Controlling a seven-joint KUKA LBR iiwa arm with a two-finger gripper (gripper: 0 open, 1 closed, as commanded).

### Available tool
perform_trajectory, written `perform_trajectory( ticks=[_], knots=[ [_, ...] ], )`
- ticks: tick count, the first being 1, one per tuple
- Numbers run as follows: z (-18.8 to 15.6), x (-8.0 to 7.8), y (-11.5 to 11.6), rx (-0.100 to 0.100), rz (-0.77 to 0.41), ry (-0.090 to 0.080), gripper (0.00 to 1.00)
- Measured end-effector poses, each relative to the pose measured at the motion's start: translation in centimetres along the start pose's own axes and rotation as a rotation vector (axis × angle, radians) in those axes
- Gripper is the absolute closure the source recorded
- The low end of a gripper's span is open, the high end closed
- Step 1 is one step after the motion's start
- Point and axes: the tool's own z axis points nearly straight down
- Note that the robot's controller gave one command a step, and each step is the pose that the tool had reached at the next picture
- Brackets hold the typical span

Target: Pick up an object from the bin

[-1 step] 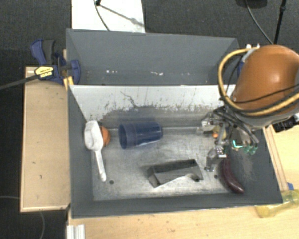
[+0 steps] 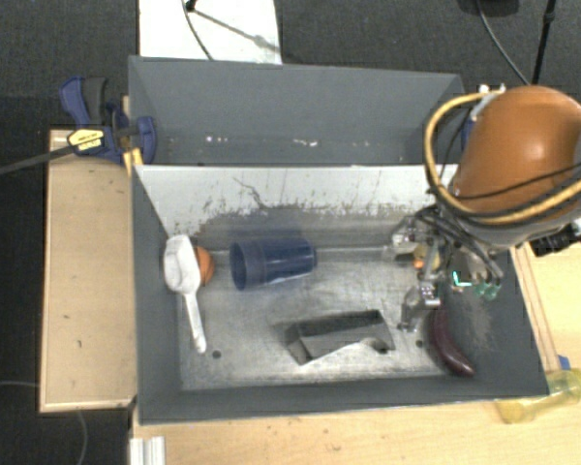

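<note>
Dark purple aubergine [image 2: 449, 344] lies just beside the arm's wrist [image 2: 452, 260].

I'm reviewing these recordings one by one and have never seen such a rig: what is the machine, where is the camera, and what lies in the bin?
This is a single robot arm, its wrist under a rounded orange cover, reaching in from the right. One camera looks down on the grey metal bin from above, slightly sideways. The arm's claw hangs low at the bin's right, beside the upper end of a dark purple aubergine-shaped thing. I cannot tell whether it grips anything. Also on the floor are a dark grey flat block in the middle, a dark blue plastic cup on its side, and at left a white plastic spoon with a small orange ball beside it.
</note>
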Motion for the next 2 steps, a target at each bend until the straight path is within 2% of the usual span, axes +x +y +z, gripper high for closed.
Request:
perform_trajectory(
  ticks=[1, 2],
  knots=[
    [-3.1, 0.0, -0.9, -0.001, -0.08, 0.002, 0.0],
    [-0.9, 0.4, -0.9, 0.002, -0.145, -0.016, 0.0]
  ],
)
